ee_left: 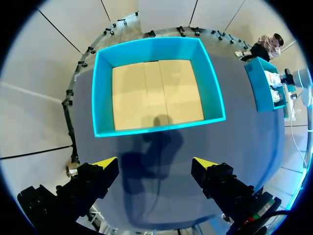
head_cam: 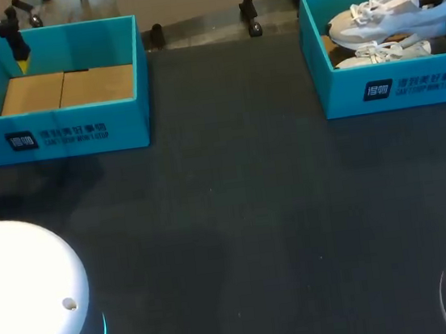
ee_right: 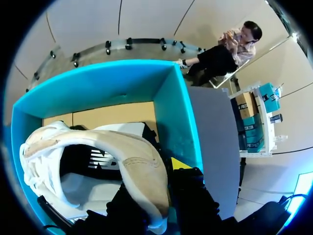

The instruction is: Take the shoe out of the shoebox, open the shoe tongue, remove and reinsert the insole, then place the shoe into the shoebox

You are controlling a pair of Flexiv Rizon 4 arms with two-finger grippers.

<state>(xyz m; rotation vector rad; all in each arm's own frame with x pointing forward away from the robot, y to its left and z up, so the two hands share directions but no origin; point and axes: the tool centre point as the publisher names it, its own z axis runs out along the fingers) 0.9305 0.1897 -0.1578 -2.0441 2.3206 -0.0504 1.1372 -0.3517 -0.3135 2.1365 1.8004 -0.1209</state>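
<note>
The shoe (head_cam: pixel 388 18), a white lace-up trainer with soft fabric sides and a smooth pale sole, sits at the upper right of the head view, tilted above a second shoe (head_cam: pixel 384 53) of the same kind, both inside the right shoebox (head_cam: pixel 344 91). That box is teal card, open-topped, with straight thin walls and a brown cardboard floor. In the right wrist view the right gripper (ee_right: pixel 159 193) pinches the shoe's padded, cream-coloured collar, one black finger inside the opening and one outside, so it holds the shoe. It sits close to the box's right wall, which leaves little room there. At the upper left of the head view stands the left shoebox (head_cam: pixel 80 131), of the same teal card, its flat cardboard floor (head_cam: pixel 67 88) bare. The left gripper (ee_left: pixel 155 164) hangs above the table just short of that box's near wall, with its fingers spread wide. The table (head_cam: pixel 253 212) is dark and matte, and a broad stretch of it lies open between the two boxes and down to the frame's lower edge.
</note>
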